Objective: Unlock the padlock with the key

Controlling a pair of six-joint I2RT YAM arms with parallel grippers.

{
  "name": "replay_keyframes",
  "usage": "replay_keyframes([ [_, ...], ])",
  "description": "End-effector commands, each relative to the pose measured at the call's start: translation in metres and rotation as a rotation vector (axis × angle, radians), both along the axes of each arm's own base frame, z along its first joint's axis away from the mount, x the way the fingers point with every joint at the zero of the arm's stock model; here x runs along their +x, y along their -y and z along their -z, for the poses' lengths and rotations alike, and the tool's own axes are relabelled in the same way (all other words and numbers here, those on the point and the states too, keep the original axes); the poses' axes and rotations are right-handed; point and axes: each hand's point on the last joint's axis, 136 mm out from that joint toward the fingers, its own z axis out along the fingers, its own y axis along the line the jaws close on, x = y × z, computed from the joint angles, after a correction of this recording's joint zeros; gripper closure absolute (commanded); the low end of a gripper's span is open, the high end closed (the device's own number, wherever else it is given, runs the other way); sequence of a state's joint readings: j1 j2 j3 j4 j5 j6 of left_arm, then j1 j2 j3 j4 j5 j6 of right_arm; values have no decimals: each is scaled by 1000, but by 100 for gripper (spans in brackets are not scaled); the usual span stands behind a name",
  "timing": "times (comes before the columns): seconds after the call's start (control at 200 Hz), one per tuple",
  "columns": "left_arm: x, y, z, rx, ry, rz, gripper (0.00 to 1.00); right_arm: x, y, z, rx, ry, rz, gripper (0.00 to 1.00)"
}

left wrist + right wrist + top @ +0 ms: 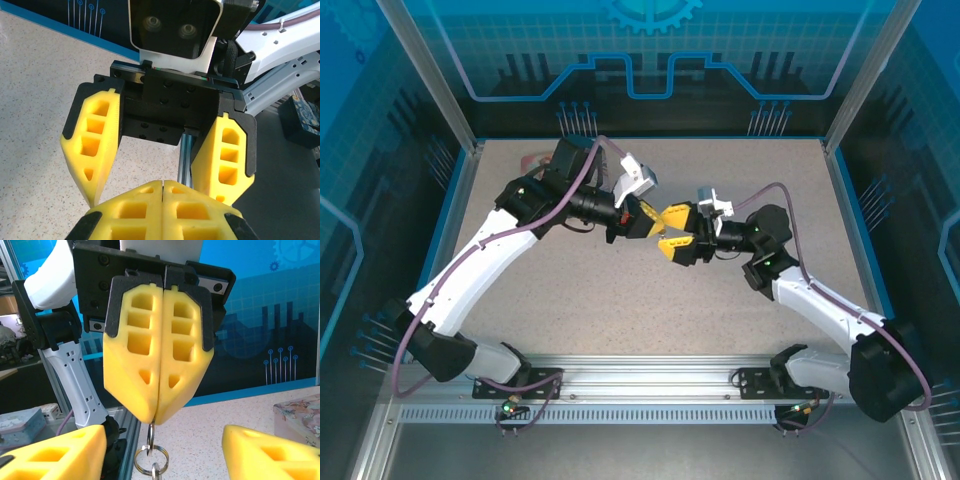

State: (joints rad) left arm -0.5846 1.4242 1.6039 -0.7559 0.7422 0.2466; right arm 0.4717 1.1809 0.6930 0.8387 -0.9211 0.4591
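Above the middle of the table, my left gripper (647, 217) is shut; in the left wrist view its yellow tips (164, 183) press together. Seen from the right wrist, the left gripper (154, 416) pinches a thin silvery key ring (150, 435). A second ring (151, 458) dangles below it. The key itself is hidden, and the padlock is out of view. My right gripper (667, 231) faces the left one tip to tip and stands open. Its fingers (92, 145) spread wide on either side of the left tips and touch nothing.
A pink illustrated tin (300, 415) sits on the speckled table at the far left, partly behind the left arm (533, 160). An aluminium rail (650, 385) runs along the near edge. Blue panels wall the table on three sides.
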Motion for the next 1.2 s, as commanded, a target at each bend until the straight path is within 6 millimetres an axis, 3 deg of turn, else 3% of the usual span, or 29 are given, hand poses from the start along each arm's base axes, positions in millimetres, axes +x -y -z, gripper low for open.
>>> replay_keyframes([
  [0.0,-6,2,-9,-20,27,40,100,2,-2,-9,4,36,8,43],
  [0.35,-7,1,-11,-22,38,39,100,4,1,-6,-10,21,10,72],
  [0.77,-5,1,-7,-8,38,36,100,-1,9,-10,-17,31,6,72],
  [0.9,-4,1,-8,-12,43,34,100,-2,7,-10,-25,29,-14,85],
  [1.195,-3,1,-7,-13,43,31,100,-3,1,-9,-28,26,-32,92],
])
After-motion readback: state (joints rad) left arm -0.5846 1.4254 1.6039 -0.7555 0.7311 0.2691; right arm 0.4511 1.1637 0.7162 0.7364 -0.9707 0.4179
